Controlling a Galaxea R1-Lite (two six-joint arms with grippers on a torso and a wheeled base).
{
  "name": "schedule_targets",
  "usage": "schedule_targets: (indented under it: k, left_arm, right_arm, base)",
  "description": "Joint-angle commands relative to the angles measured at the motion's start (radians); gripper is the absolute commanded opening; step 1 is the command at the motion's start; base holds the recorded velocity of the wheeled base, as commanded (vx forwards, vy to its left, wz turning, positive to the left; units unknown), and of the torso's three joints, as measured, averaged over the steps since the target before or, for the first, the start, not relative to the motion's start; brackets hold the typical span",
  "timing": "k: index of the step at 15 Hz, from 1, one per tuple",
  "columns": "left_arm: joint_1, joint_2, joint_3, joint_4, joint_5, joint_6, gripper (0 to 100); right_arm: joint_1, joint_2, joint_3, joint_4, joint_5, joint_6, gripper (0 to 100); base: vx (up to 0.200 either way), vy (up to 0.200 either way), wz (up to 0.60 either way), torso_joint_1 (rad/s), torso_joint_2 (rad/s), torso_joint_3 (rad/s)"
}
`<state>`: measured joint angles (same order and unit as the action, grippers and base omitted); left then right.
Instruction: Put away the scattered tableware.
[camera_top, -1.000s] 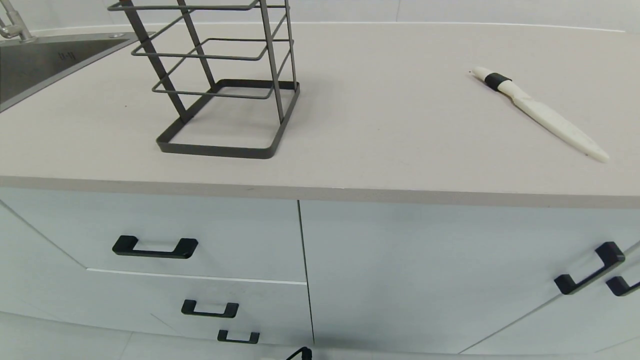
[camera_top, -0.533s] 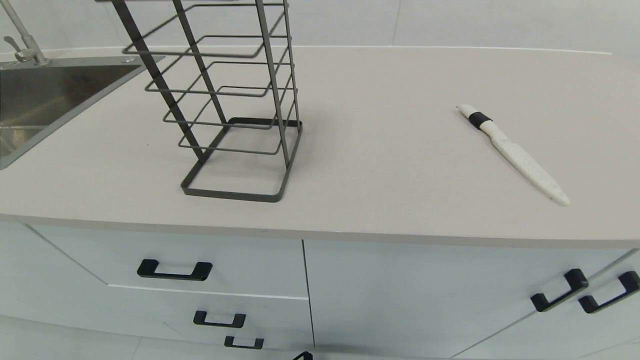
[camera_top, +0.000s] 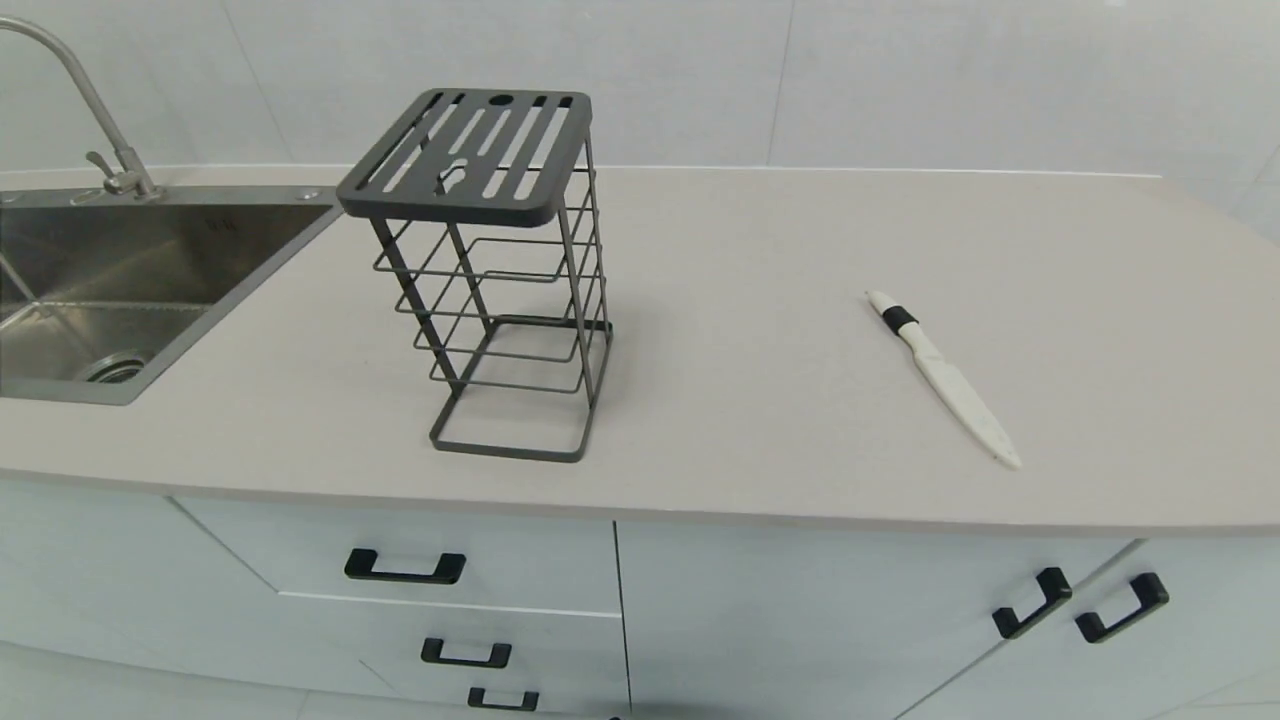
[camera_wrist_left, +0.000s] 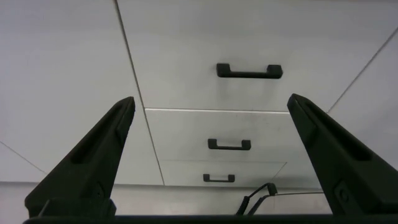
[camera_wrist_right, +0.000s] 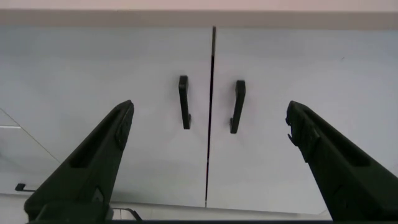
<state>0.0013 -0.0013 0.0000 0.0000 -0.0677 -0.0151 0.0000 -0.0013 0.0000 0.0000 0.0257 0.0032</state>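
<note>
A white knife (camera_top: 944, 379) with a black band near its handle end lies flat on the grey countertop (camera_top: 780, 330) at the right. A dark wire rack (camera_top: 500, 280) with a slotted top plate stands upright left of centre. My left gripper (camera_wrist_left: 211, 109) hangs open above counter height, facing the white drawer fronts (camera_wrist_left: 249, 134). My right gripper (camera_wrist_right: 210, 112) is also open, facing two cabinet doors with black handles (camera_wrist_right: 184, 101). Neither holds anything.
A steel sink (camera_top: 120, 280) with a curved tap (camera_top: 95, 100) is set into the counter at the far left. The counter's front edge runs above drawers and doors with black handles (camera_top: 404, 568). A tiled wall stands behind.
The head camera has tilted up and pulled back, so the rack's top plate, the sink and the tap have come into view. The knife and rack lie as before.
</note>
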Motion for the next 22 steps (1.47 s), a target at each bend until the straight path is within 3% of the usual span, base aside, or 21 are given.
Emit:
schedule_targets:
  k: [1, 22]
  left_arm:
    - [0.000, 0.001, 0.000, 0.000, 0.000, 0.000, 100]
    - [0.000, 0.001, 0.000, 0.000, 0.008, -0.013, 100]
  right_arm:
    - [0.000, 0.001, 0.000, 0.000, 0.000, 0.000, 100]
    - [0.000, 0.001, 0.000, 0.000, -0.001, 0.000, 100]
  base:
    - [0.000, 0.000, 0.00, 0.413, -0.48, -0.242]
    - [0.000, 0.000, 0.00, 0.276, -0.51, -0.249]
